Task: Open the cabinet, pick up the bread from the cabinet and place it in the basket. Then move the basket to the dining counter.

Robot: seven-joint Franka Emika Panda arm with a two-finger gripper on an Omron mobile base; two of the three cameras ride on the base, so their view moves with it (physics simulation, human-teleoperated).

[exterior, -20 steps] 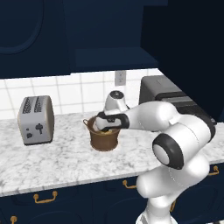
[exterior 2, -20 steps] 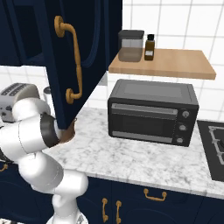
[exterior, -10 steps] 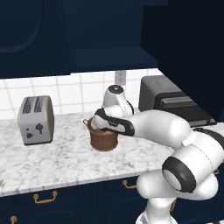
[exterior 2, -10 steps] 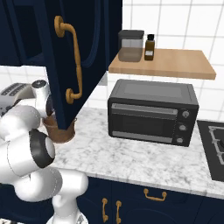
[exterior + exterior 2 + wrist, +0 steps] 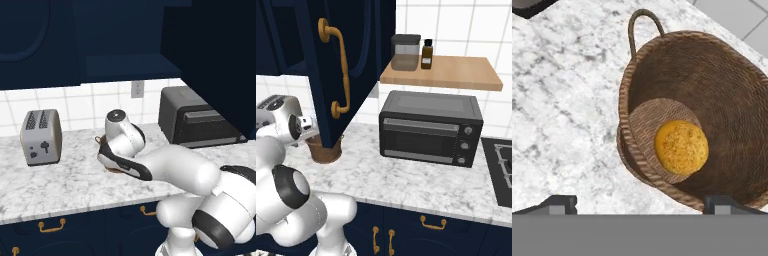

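Hand view gives you the clearest look: the gripper (image 5: 639,202) has its two dark fingertips (image 5: 559,202) spread wide apart with nothing between them, one over bare marble, the other at the near rim of the basket (image 5: 662,60). Just past them you see the bread (image 5: 681,146), a small golden-orange bun, lying on the woven floor of the basket, toward one side of the round bottom. One loop handle stands up at the far rim.

From the left base view, you find the arm bent low over the marble worktop (image 5: 60,182), its wrist covering most of the basket (image 5: 100,141), of which only a sliver of rim and handle peeks out. To the left, well apart, stands the silver toaster (image 5: 41,136). To the right and farther back sits the black toaster oven (image 5: 197,122).

From the right base view, you see the basket (image 5: 323,150) on the worktop, partly behind the lower edge of the open cabinet door (image 5: 341,65) with its long brass handle (image 5: 338,72). Farther right, a wooden shelf (image 5: 446,72) above the oven carries a canister (image 5: 405,51) and a small dark bottle (image 5: 427,54).
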